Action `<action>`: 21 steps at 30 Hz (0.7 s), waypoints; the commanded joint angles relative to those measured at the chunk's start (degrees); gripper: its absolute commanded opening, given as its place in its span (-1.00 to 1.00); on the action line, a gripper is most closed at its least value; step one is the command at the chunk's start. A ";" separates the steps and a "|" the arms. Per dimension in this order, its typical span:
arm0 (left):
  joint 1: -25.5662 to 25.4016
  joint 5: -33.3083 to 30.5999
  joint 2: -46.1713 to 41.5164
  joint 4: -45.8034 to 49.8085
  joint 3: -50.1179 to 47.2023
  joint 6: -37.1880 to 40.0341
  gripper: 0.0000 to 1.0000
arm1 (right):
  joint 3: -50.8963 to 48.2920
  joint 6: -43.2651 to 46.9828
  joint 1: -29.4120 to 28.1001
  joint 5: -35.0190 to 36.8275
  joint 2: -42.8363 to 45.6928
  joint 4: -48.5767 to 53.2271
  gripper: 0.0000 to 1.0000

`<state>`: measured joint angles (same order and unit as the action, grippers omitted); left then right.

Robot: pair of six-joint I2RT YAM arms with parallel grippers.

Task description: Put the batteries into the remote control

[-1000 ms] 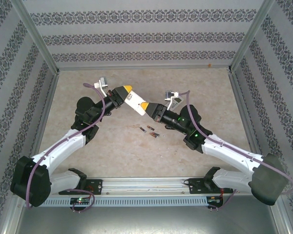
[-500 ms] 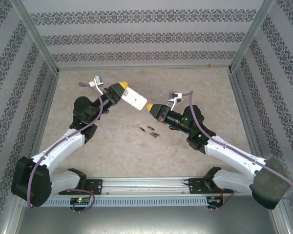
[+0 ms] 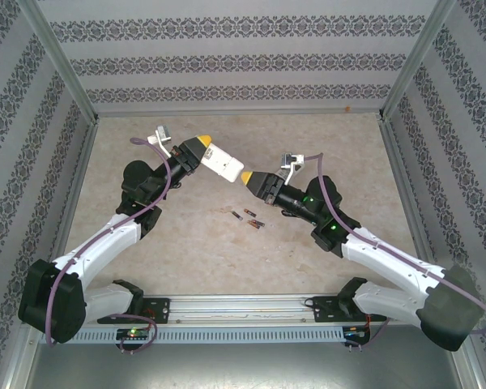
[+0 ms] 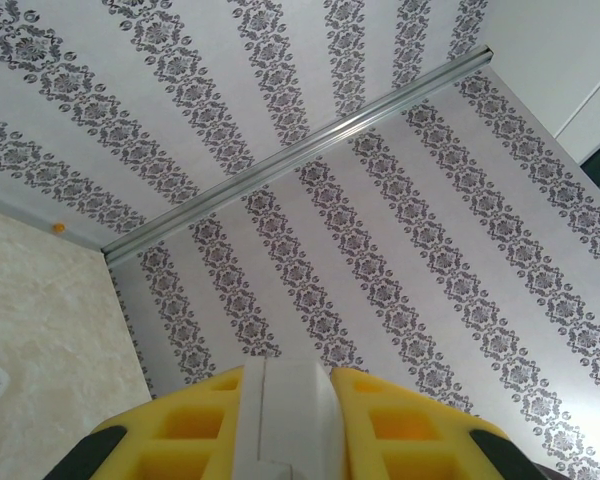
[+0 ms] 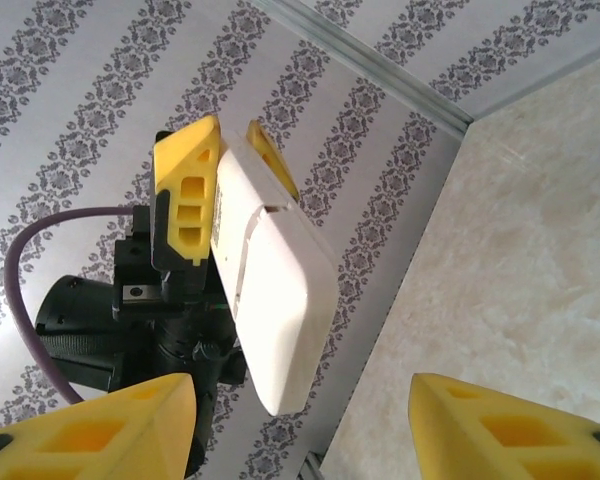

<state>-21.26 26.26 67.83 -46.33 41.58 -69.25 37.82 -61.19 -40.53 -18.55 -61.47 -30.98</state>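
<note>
The right gripper [image 3: 248,179] has just let go: a second ago it was clamped on the near-right end of the remote [image 5: 270,290], and now its yellow fingers [image 5: 110,430] stand well apart with nothing between them, hanging just off that end without touching it. From its wrist view the white body of the remote runs up and away, a seam and a small notch showing along one side; I cannot tell from here whether the battery cover is on or off. The left gripper [image 3: 201,151] is closed tight on the far-left end of the remote and carries it alone, held up in the air above the table [image 3: 186,267], left of centre and tilted down toward the right arm. The batteries [image 3: 248,217] lie on the table nearer the arms, a small cluster just below and between the two grippers, none of them picked up. To my eye the two-handed work on the remote is not over: the right arm is free, and its likely next job is taking hold of the remote while the left presents it.
</note>
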 commanded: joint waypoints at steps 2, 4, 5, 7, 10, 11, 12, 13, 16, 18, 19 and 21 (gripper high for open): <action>0.43 -0.13 0.01 -4.60 -0.44 -0.32 -1.00 | 3.27 -0.72 -1.00 -0.54 -2.63 -2.99 0.09; 0.51 -0.16 0.03 -5.17 -0.78 -0.69 -1.00 | 3.81 -1.21 -0.99 -0.42 -3.85 -4.17 -0.06; 0.46 -0.16 0.04 -5.26 -0.88 -0.80 -1.00 | 3.99 -1.34 -0.95 -0.44 -4.15 -4.62 -0.13; 0.50 -0.27 -0.13 -5.24 -1.00 -0.87 -1.00 | 4.43 -1.37 -1.04 -0.35 -4.53 -4.77 -0.29; 0.50 -0.33 -0.25 -4.86 -1.05 -0.72 -1.00 | 4.45 -1.37 -1.13 -0.26 -4.71 -4.79 -0.47; 0.47 -0.40 -0.27 -4.82 -1.06 -0.62 -1.00 | 4.39 -1.42 -1.05 -0.18 -4.71 -4.79 -0.49; 0.48 -0.35 -0.29 -4.90 -1.09 -0.63 -1.00 | 4.28 -1.53 -1.04 -0.17 -4.71 -4.79 -0.49; 0.43 -0.33 -0.27 -4.88 -0.98 -0.62 -1.00 | 4.19 -1.69 -1.16 -0.09 -4.80 -4.75 -0.50; 0.48 -0.16 -0.05 -5.19 -1.02 -0.79 -1.00 | 4.18 -1.91 -1.05 0.00 -5.14 -4.70 -0.40; 0.49 0.00 0.12 -5.37 -1.04 -1.08 -1.00 | 4.40 -1.85 -1.06 -0.24 -5.54 -4.88 -0.40; 0.50 0.02 0.19 -5.44 -1.06 -1.14 -1.00 | 4.58 -1.83 -1.11 -0.41 -5.71 -4.88 -0.44; 0.48 -0.15 0.13 -5.25 -1.17 -0.96 -1.00 | 4.72 -1.95 -1.01 -0.53 -6.02 -4.88 -0.57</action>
<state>-21.23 26.15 67.88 -47.18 40.80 -69.49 40.69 -63.24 -41.15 -18.59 -66.83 -33.54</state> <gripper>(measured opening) 0.217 0.241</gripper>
